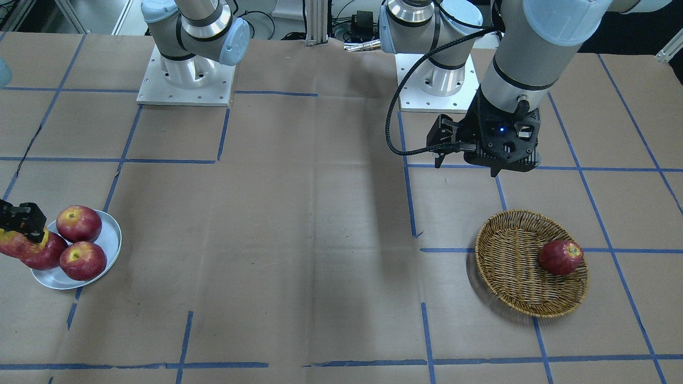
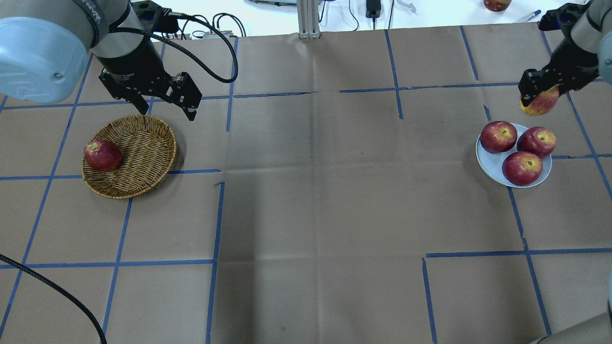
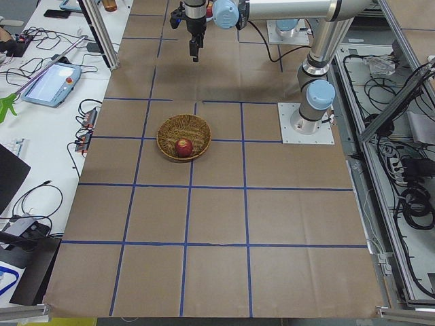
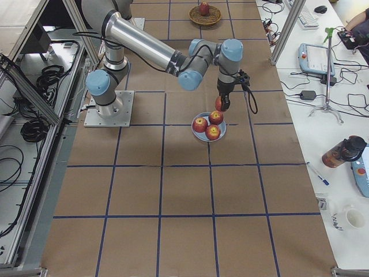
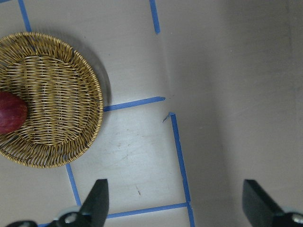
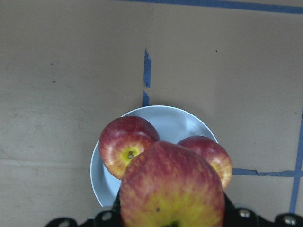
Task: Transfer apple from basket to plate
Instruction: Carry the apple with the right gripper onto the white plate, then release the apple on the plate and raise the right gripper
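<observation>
Nearly there, we judge: right fingers (image 2: 526, 91) pinch the apple (image 2: 541, 103) by the plate (image 2: 489, 165); left fingers (image 5: 97, 202) spread; release remains.

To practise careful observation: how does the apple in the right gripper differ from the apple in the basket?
The gripped apple is yellow-streaked; the basket apple is deep red. The gripped apple hangs in the right gripper; the basket apple lies in the wicker basket. Both look similar-sized.
</observation>
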